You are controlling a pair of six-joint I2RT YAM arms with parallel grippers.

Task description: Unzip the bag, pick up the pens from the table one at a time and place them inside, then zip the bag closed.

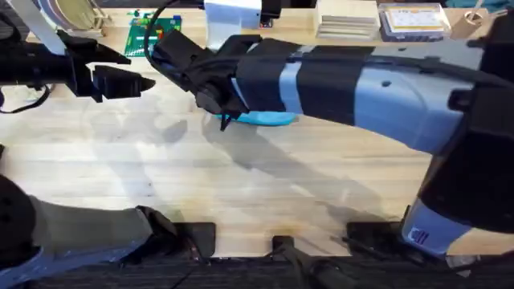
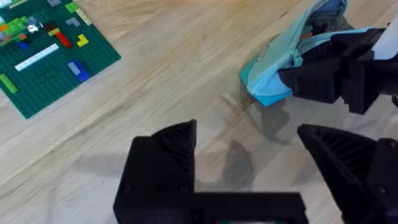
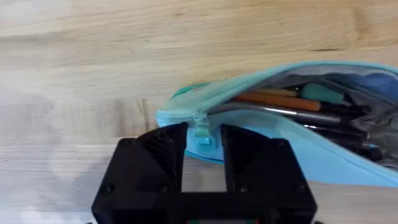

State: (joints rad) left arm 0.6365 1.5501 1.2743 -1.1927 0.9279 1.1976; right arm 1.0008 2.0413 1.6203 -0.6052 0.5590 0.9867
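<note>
My right end effector (image 3: 203, 146) is closing around the zipper pull (image 3: 203, 132) on the bag (image 3: 323, 158), pens (image 3: 292, 102) inside, near the desk's (image 1: 120, 160) far edge. Left end effector (image 2: 249, 155) hovers spread, off to the side.

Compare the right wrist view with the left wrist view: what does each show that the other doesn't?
Right wrist view alone: the pens, an orange one and dark ones, lying inside the open pouch, and the right gripper closing around the pale zipper pull.

Left wrist view alone: the green brick baseplate with coloured bricks, and the open left gripper over bare wood.

Both: the light turquoise-blue fabric pouch, unzipped, on the light wood plank table.
</note>
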